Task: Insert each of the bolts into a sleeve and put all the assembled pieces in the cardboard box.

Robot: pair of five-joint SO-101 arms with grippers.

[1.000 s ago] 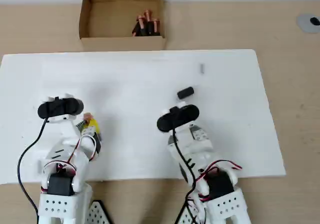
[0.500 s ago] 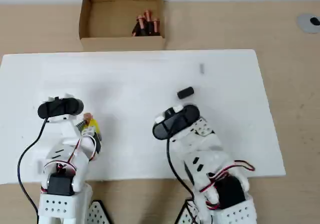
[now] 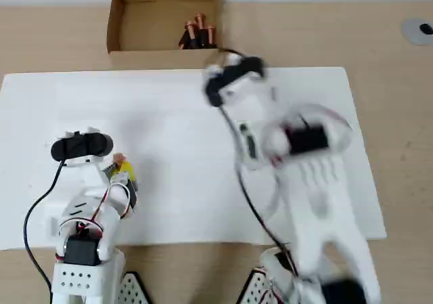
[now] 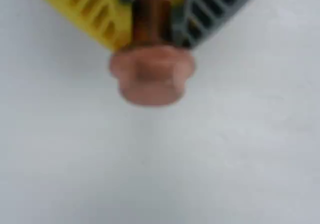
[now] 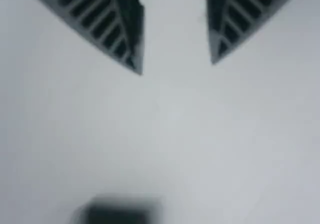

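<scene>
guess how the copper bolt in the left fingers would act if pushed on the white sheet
The bolt looks like solid copper-coloured metal, so probably stiff and heavy for its size. Its wide flanged head on a narrower shank suggests it would roll in a curve, not straight.

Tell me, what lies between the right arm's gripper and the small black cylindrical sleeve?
Nothing: the right wrist view shows bare white sheet between right gripper and black sleeve.
</scene>
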